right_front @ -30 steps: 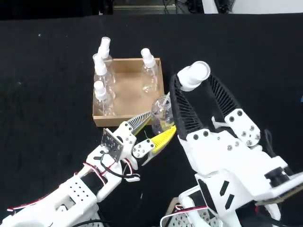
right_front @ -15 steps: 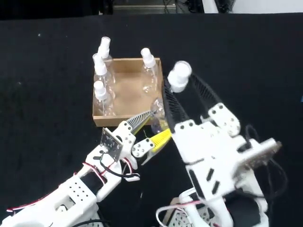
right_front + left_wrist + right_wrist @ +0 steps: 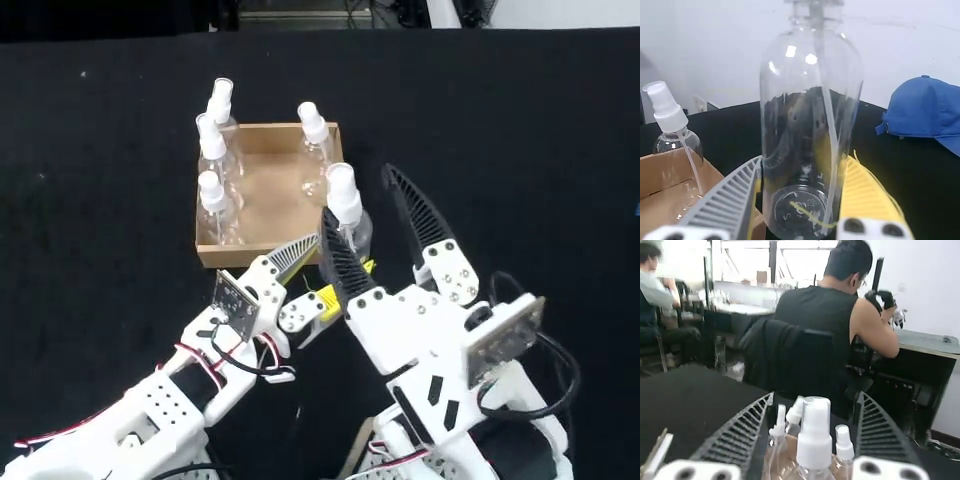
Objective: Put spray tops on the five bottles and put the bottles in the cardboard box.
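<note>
Bottle (image 3: 358, 236) stands upright, pinched by my left tool (image 3: 805, 165), just beside the cardboard box (image 3: 240, 255); spray top (image 3: 342, 188) sits on its neck, between my spread right tool (image 3: 357, 193).

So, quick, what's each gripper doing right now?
Left gripper: shut on the clear plastic bottle.
Right gripper: open, fingers either side of the white spray top.

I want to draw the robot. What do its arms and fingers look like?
Both arms are chunky white plastic. The left arm has one grey ribbed finger and one yellow, plus red, white and black cables and a small circuit board. The right arm has two pointy black ribbed fingers and black cables.
</note>
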You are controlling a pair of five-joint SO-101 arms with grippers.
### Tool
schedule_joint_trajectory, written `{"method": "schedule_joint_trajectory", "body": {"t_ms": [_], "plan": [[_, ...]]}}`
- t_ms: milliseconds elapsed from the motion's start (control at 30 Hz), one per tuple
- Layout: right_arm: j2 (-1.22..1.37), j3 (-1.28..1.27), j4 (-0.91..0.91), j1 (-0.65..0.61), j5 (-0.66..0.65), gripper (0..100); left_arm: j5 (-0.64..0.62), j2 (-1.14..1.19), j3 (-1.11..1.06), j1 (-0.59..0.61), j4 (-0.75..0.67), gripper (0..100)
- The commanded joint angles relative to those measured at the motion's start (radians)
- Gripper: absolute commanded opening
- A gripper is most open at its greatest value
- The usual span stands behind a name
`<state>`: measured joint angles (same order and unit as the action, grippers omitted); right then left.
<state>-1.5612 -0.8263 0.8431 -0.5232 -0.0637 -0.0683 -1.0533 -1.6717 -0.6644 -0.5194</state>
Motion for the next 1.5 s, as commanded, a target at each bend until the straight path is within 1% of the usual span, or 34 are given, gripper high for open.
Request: {"method": "schedule_joint_trajectory", "body": {"t_ms": [0, 133, 200, 267, 333, 400, 467, 533, 633, 700, 767, 900, 1000, 1467], "plan": [[-0.015, 0.153, 0.146, 0.051, -0.023, 20.7, -0.003, -0.017, -0.021, 0.007, 0.009, 3], [-0.015, 0.220, 0.356, 0.066, 0.041, 19.4, -0.002, -0.017, -0.021, 0.007, 0.008, 3], [-0.015, 0.216, 0.419, 0.072, 0.051, 19.4, -0.002, -0.017, -0.021, 0.007, 0.005, 3], [-0.018, 0.200, 0.443, 0.091, 0.051, 19.8, -0.002, -0.017, -0.021, 0.007, 0.003, 3], [-0.039, 0.176, 0.436, 0.121, 0.051, 19.8, -0.002, -0.017, -0.021, 0.007, 0.002, 3], [-0.073, 0.134, 0.391, 0.126, 0.051, 19.8, -0.002, -0.017, -0.019, 0.002, 0.000, 3], [-0.116, 0.085, 0.364, 0.124, 0.029, 20.4, -0.002, -0.017, -0.021, -0.001, -0.032, 3], [-0.159, 0.033, 0.358, 0.106, -0.011, 25.5, -0.002, -0.015, -0.021, -0.001, -0.046, 3], [-0.217, -0.047, 0.391, 0.026, -0.023, 37.1, -0.002, -0.015, -0.021, -0.001, -0.046, 3], [-0.255, -0.090, 0.396, -0.012, -0.025, 41.2, -0.002, -0.014, -0.021, -0.001, -0.046, 3], [-0.292, -0.128, 0.381, -0.031, -0.025, 41.7, -0.002, -0.014, -0.021, -0.002, -0.046, 3], [-0.334, -0.243, 0.305, -0.028, -0.025, 41.6, -0.002, -0.014, -0.021, -0.005, -0.046, 3], [-0.355, -0.315, 0.272, -0.026, -0.021, 41.6, -0.002, -0.014, -0.021, -0.038, -0.046, 3], [-0.371, -0.294, 0.270, -0.026, -0.018, 41.6, -0.002, -0.017, -0.021, -0.050, -0.046, 3]]}}
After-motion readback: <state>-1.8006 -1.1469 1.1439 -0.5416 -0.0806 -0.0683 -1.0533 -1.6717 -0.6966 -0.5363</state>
